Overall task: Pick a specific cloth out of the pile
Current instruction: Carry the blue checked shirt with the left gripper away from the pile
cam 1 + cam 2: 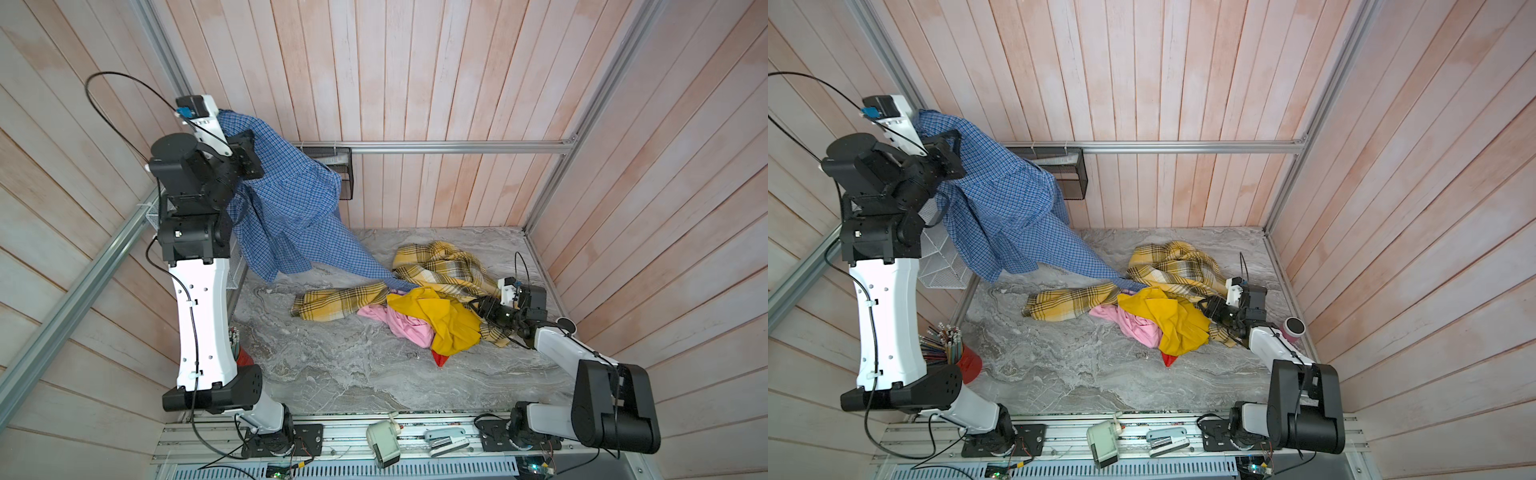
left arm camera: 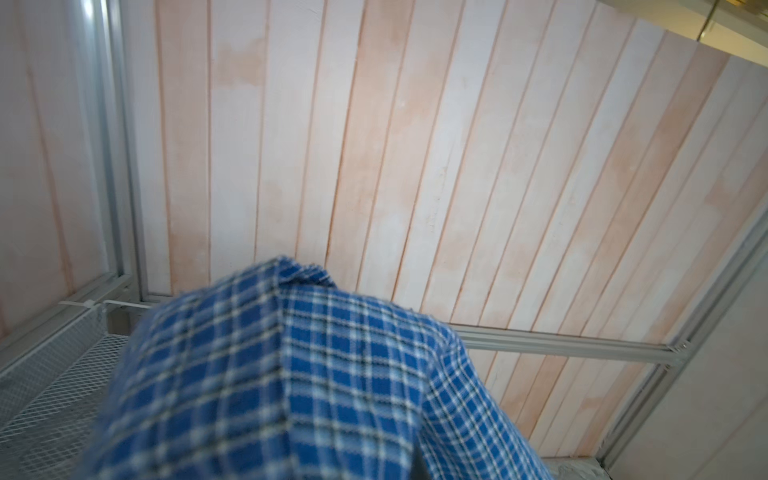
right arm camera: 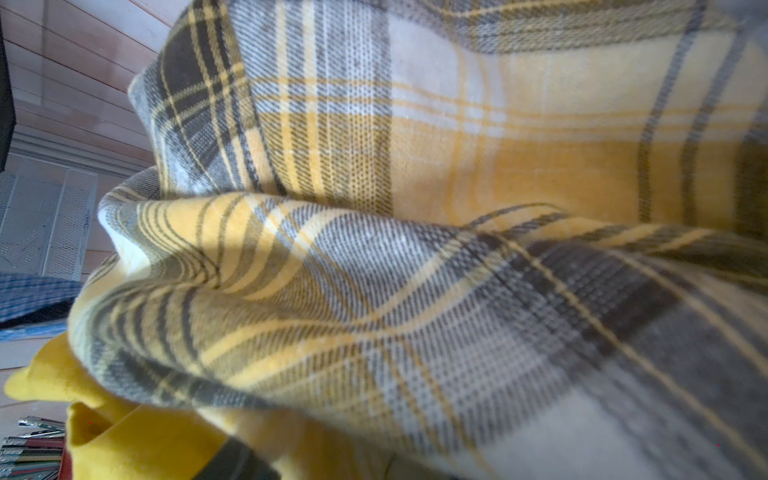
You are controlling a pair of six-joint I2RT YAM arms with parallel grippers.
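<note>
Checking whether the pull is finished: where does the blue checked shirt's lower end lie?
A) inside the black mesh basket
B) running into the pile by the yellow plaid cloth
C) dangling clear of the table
B: the blue shirt slopes down and its tail enters the pile beside the yellow plaid cloth.
</note>
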